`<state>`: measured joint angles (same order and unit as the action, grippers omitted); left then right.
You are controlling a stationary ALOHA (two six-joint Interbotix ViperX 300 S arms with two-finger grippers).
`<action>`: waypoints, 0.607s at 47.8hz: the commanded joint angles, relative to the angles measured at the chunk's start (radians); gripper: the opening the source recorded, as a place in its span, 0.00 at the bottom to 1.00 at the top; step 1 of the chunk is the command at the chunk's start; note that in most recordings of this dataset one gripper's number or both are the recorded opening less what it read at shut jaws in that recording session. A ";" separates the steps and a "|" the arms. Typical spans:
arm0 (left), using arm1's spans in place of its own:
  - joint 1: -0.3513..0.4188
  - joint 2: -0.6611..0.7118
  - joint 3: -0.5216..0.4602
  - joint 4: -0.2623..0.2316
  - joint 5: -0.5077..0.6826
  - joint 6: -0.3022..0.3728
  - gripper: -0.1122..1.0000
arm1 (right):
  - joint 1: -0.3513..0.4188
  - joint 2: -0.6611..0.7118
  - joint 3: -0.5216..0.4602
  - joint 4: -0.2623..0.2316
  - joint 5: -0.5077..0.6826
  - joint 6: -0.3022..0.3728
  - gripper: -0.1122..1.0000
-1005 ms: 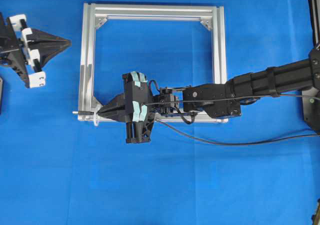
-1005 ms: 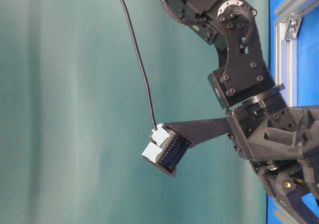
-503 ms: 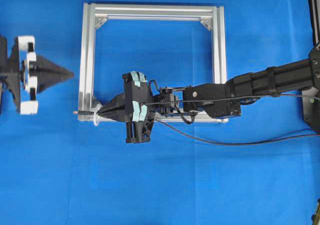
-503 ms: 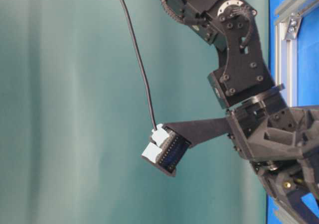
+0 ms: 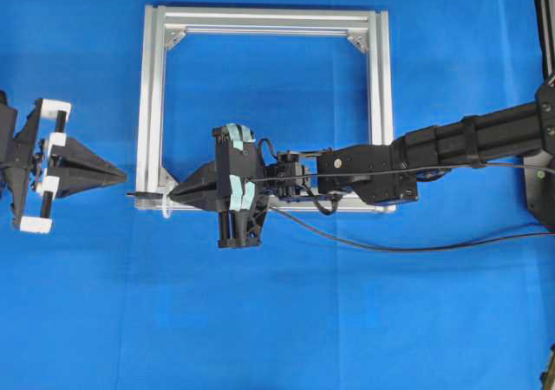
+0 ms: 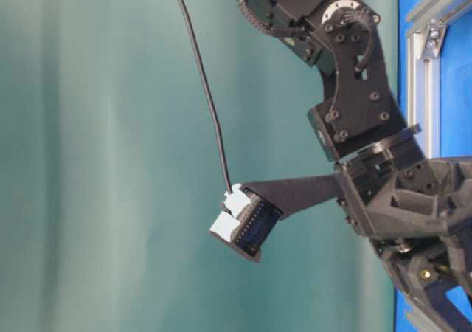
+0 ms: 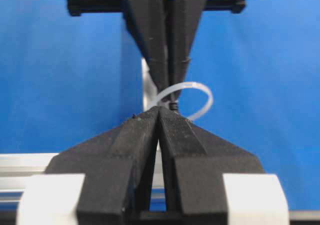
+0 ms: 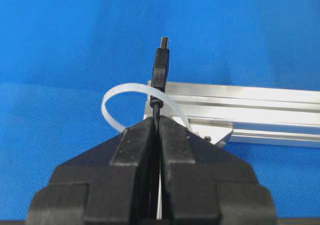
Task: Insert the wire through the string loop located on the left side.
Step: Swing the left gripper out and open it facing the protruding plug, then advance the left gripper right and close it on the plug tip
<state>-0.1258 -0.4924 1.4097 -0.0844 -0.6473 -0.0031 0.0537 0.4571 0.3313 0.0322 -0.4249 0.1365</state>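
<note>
- Overhead view: since a second ago we see the left gripper (image 5: 121, 177) swung down from the upper left of the frame to the left edge at mid height, its tip now level with the string loop (image 5: 165, 206) and pointing right at it; the right arm has not shifted. The right gripper (image 5: 178, 196) sits at the lower left corner of the aluminium frame (image 5: 149, 95), clenched on the wire (image 5: 416, 168), whose plug end pokes out to the left past the loop.
- Table-level view: we see only arm links against the green backdrop (nothing of loop or plug), so it adds little.
- Left wrist view: the left gripper (image 7: 159, 116), in the lower centre, has its jaws pressed together on nothing; just beyond its tip hangs the string loop (image 7: 200, 97), with the right arm's closed fingers (image 7: 155, 45) coming down from the top.
- Right wrist view: the right gripper (image 8: 156, 127) pinches the wire (image 8: 161, 67) just behind the plug, which stands through the string loop (image 8: 117, 97) at centre frame.
- We judge the threading itself is done and the handover is in hand: next the left jaws must spread, close in on the protruding plug and clamp it, so the wire can be drawn onward.
</note>
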 commanded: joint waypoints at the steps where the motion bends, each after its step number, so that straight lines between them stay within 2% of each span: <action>1: 0.006 0.002 -0.018 0.002 0.005 0.000 0.10 | -0.005 -0.020 -0.011 -0.002 -0.006 -0.002 0.10; 5: 0.008 0.003 -0.023 0.002 0.011 -0.005 0.11 | -0.003 -0.020 -0.011 -0.002 -0.006 -0.002 0.10; 7: 0.008 0.002 -0.023 0.002 0.012 -0.012 0.15 | -0.003 -0.021 -0.011 -0.002 -0.006 -0.002 0.10; 11: 0.008 0.003 -0.026 0.002 0.015 -0.015 0.33 | -0.003 -0.020 -0.011 -0.002 -0.006 -0.002 0.10; 17: 0.008 0.003 -0.028 0.002 0.017 -0.015 0.69 | -0.003 -0.020 -0.011 -0.002 -0.006 -0.002 0.10; 22: 0.008 0.003 -0.031 0.002 0.021 -0.015 0.90 | -0.003 -0.020 -0.009 -0.002 -0.005 -0.002 0.10; 24: 0.008 0.003 -0.032 0.002 0.025 -0.015 0.92 | -0.003 -0.020 -0.009 -0.002 -0.003 -0.002 0.10; 29: 0.008 0.003 -0.038 0.002 0.031 -0.015 0.88 | -0.003 -0.020 -0.009 -0.002 -0.003 -0.002 0.10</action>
<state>-0.1212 -0.4893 1.3929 -0.0844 -0.6167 -0.0184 0.0522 0.4587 0.3313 0.0322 -0.4249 0.1365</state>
